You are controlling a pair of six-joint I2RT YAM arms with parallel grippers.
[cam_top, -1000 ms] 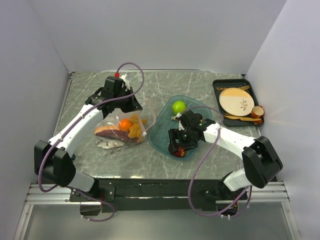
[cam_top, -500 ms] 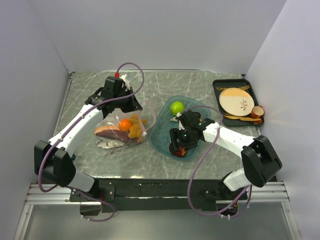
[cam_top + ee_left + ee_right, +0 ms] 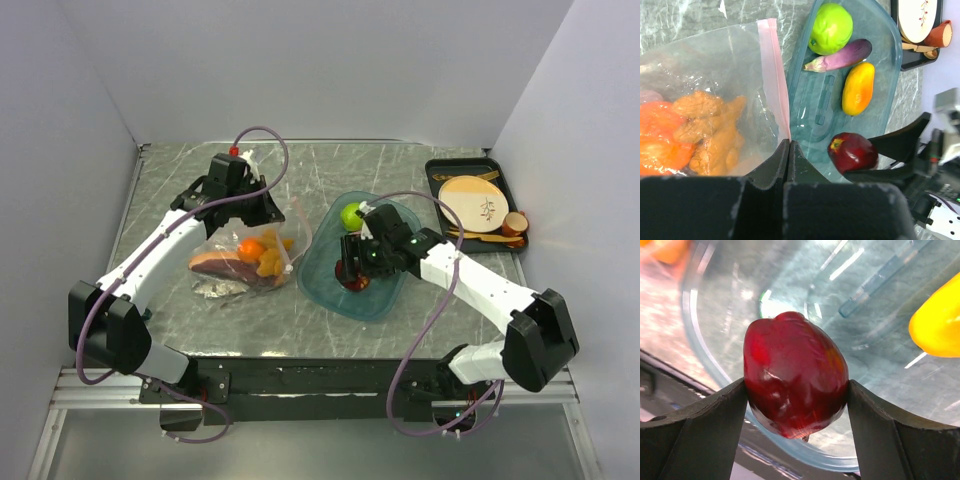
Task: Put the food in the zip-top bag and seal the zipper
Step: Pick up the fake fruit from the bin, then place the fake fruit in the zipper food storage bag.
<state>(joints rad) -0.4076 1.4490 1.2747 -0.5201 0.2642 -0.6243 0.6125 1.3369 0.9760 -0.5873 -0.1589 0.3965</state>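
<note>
We log the right gripper point(image 3: 797, 410) clamped on the dark red apple point(image 3: 852, 151) above the teal tray point(image 3: 822, 110); the zip-top bag point(image 3: 715, 65) lies to its left, zipper point(image 3: 772, 75) facing the tray; the left gripper point(image 3: 788, 150) pinches the bag's mouth edge; we expect a leftward carry.

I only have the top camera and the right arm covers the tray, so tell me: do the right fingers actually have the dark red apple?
Observer: Yes. The right wrist view shows both right fingers pressed against the sides of the apple, above the tray.
Operator: What else is in that tray?
Observer: The left wrist view shows a lime, a purple piece and a yellow-orange piece lying in it.
Operator: And the bag?
Observer: The left fingers are shut on the edge of the bag, at the end of its pink zipper; the mouth looks unsealed.
</note>
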